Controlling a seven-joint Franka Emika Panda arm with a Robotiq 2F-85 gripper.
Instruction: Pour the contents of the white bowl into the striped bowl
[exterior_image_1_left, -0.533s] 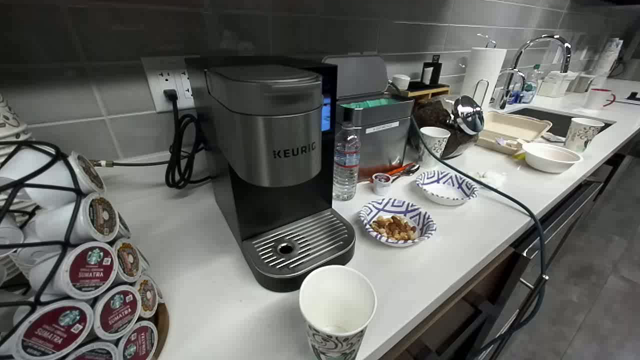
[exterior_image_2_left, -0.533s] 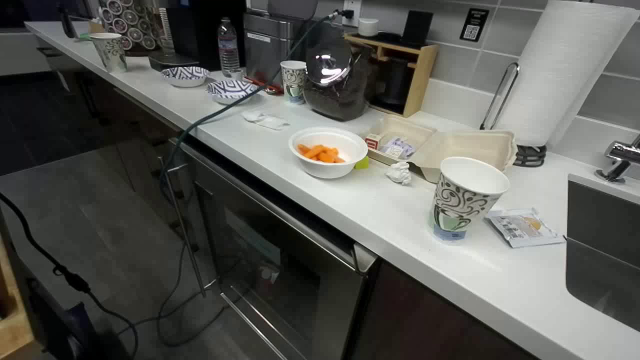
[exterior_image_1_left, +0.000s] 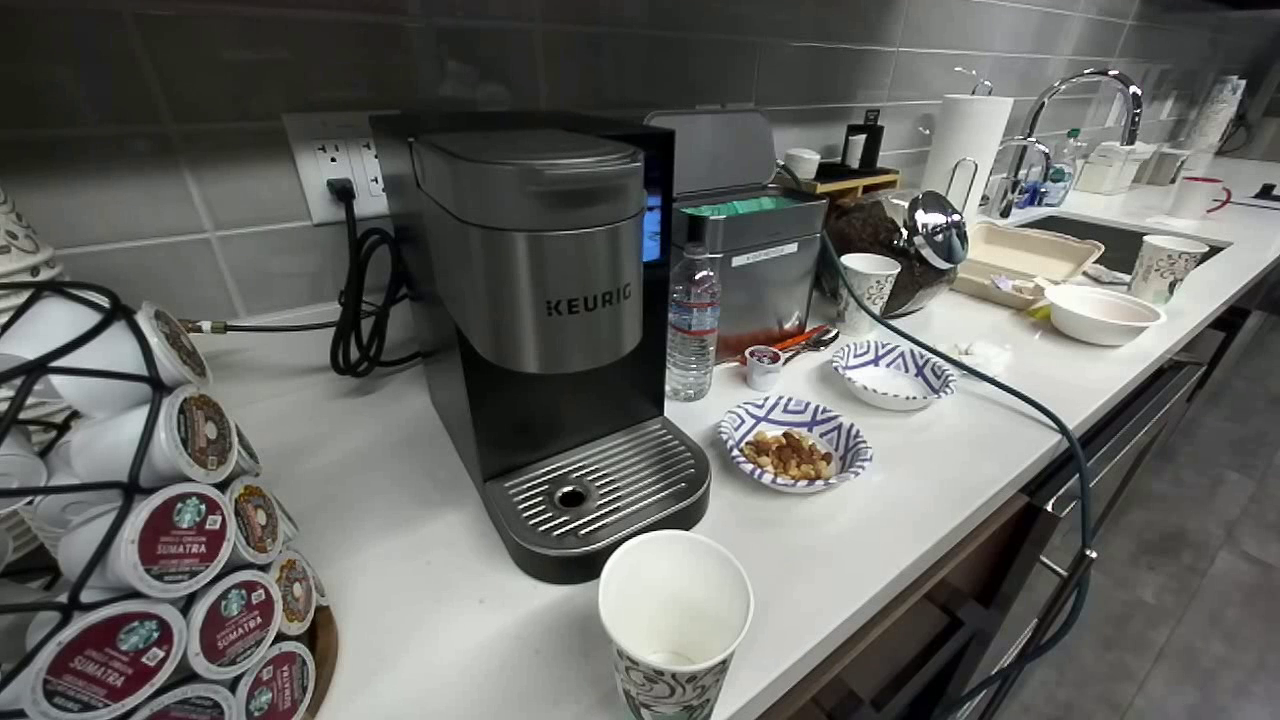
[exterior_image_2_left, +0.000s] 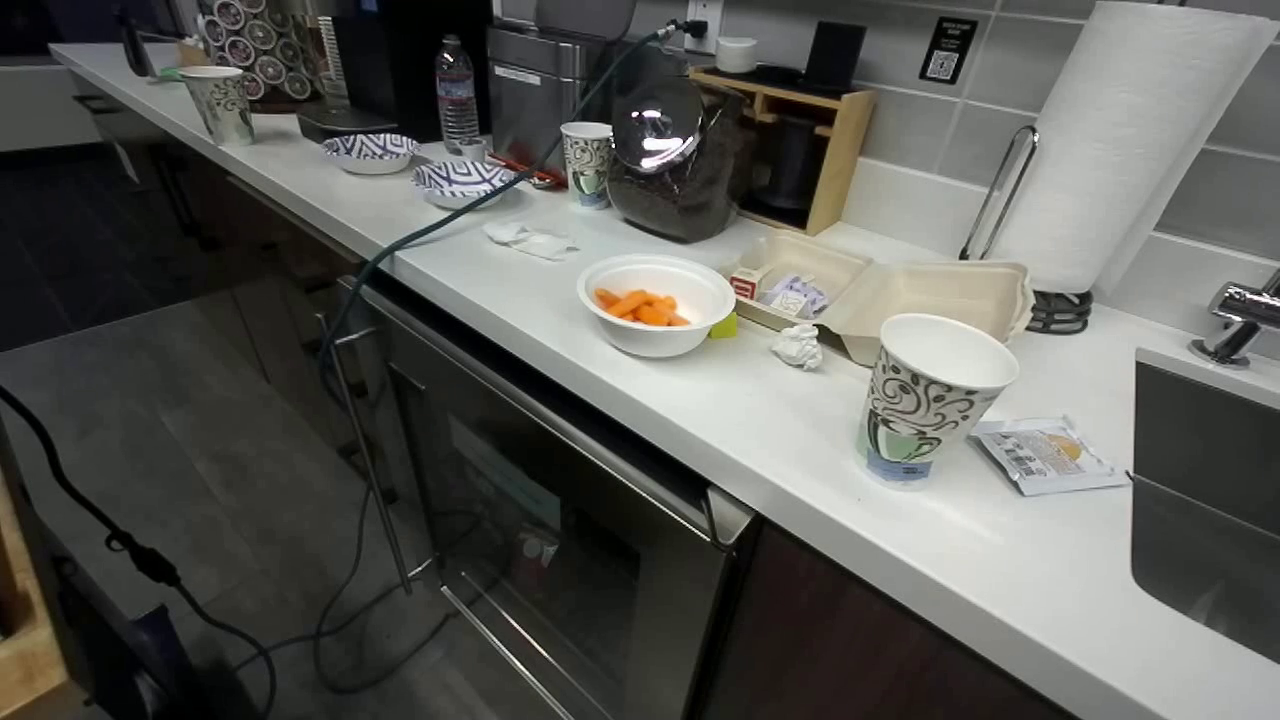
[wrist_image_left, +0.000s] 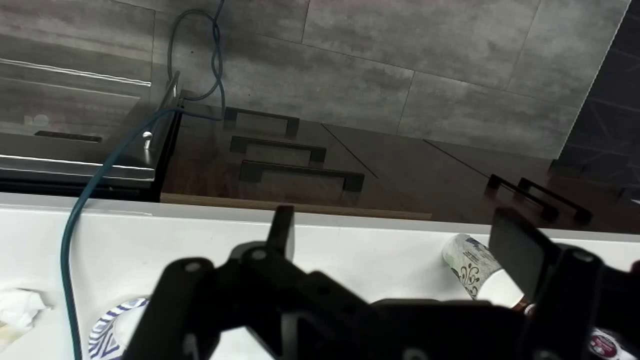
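The white bowl (exterior_image_2_left: 650, 341) holds orange carrot pieces and sits upright on the counter near its front edge. It also shows in another exterior view (exterior_image_1_left: 1105, 325), where its contents are hidden. The striped bowl (exterior_image_1_left: 900, 400) is white inside with a blue pattern and looks empty. It stands between the nut bowl and the white bowl, and shows in both exterior views (exterior_image_2_left: 455, 178). In the wrist view a striped bowl (wrist_image_left: 104, 335) is partly hidden behind my gripper. My gripper (wrist_image_left: 397, 235) is open and empty, its fingers wide apart over the counter. It is outside both exterior views.
A blue-patterned bowl of nuts (exterior_image_1_left: 845, 455) sits by the coffee maker (exterior_image_1_left: 540, 300). A teal cable (exterior_image_1_left: 1010, 395) crosses the counter beside the striped bowl. Paper cups (exterior_image_1_left: 675, 610) (exterior_image_2_left: 930, 400), a takeout box (exterior_image_2_left: 940, 300) and a water bottle (exterior_image_1_left: 693, 325) stand around.
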